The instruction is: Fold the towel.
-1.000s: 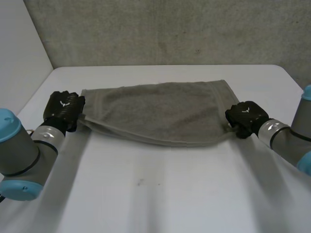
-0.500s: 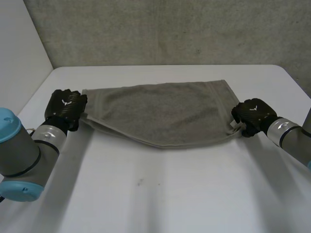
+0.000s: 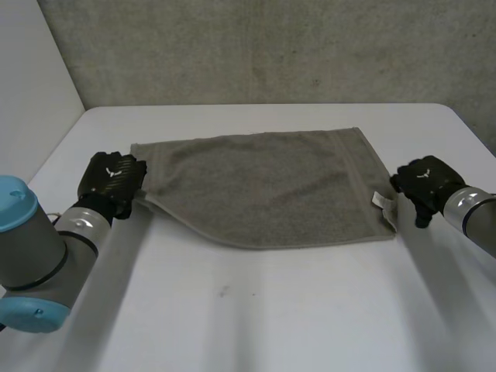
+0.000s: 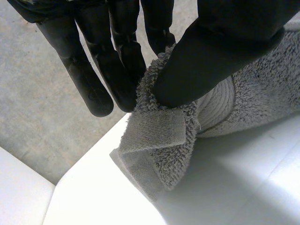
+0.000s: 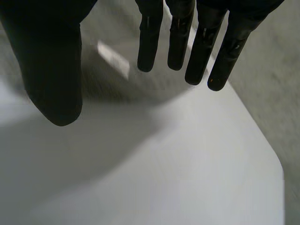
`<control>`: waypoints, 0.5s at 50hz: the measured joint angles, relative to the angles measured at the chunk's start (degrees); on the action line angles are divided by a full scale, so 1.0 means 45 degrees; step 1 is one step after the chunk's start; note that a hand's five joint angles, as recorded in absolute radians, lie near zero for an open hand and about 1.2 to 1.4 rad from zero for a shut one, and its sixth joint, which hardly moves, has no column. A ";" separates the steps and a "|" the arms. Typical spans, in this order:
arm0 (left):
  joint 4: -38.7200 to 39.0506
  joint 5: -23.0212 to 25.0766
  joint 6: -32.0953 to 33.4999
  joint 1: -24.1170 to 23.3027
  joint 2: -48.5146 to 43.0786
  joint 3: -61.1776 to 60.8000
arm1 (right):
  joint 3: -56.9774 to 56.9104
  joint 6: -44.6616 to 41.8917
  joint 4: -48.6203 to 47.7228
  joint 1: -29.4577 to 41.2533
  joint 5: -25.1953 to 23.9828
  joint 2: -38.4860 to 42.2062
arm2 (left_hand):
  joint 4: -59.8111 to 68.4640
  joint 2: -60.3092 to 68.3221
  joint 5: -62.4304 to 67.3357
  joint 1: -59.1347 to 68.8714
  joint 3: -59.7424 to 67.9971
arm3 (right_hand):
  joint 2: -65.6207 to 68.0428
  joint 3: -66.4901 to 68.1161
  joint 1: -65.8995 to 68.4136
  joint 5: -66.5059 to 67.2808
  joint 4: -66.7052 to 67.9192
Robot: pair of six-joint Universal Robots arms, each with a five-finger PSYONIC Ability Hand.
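"Which one is actually holding it?"

"The left hand [image 3: 115,180]. Its thumb presses a doubled-over corner of the grey terry-cloth towel [image 3: 263,186] against the fingers [image 4: 117,70], a firm pinch right at the hem. That corner is at the towel's left end, and it looks to be lifted slightly off the white table [image 3: 271,310]."

"And the other?"

"The right hand [image 3: 425,184] grips nothing. Its fingers hang straight and spread, and the thumb stands apart. It sits just beside the towel's right edge, close to the small white label [image 3: 377,200], but I'd say it's clear of the cloth."

"So why is one end pinched and the other free?"

"My guess is the right end is already where it belongs. It lies on the table, though its edge is curled back near the label. The left end isn't down yet, and the near edge slants away from that hand instead of running straight. I think the pinch is there so the corner can be lined up over the layer beneath before it's laid down."

"Where's the towel overall?"

"It's spread across the far middle of the table between the two hands. It looks folded once lengthwise, though I can't be sure of the layers from here."

"What's left to do?"

"Probably setting that left corner down square. If it's dropped carelessly, the hem may curl under."
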 measured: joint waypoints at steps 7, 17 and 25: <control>0.0007 -0.0002 -0.0015 -0.0088 0.0146 -0.0049 | 0.0194 0.0265 0.0047 0.0078 -0.1812 -0.0350 | 0.0000 0.0000 -0.0001 0.0000 -0.0001 | 0.0000 0.0000 0.0000 -0.0001 0.0000; 0.0007 0.0006 -0.0037 -0.0081 0.0215 -0.0055 | 0.0454 -0.1670 0.0077 0.0127 -0.2123 -0.0171 | 0.0000 0.0000 -0.0002 0.0000 -0.0001 | 0.0000 0.0000 0.0000 -0.0004 0.0000; 0.0013 0.0018 -0.0046 -0.0050 0.0211 -0.0039 | 0.0724 -0.4765 0.0057 0.0128 -0.2006 0.0281 | 0.0000 0.0000 0.0000 0.0000 -0.0001 | 0.0000 0.0000 0.0000 -0.0004 0.0000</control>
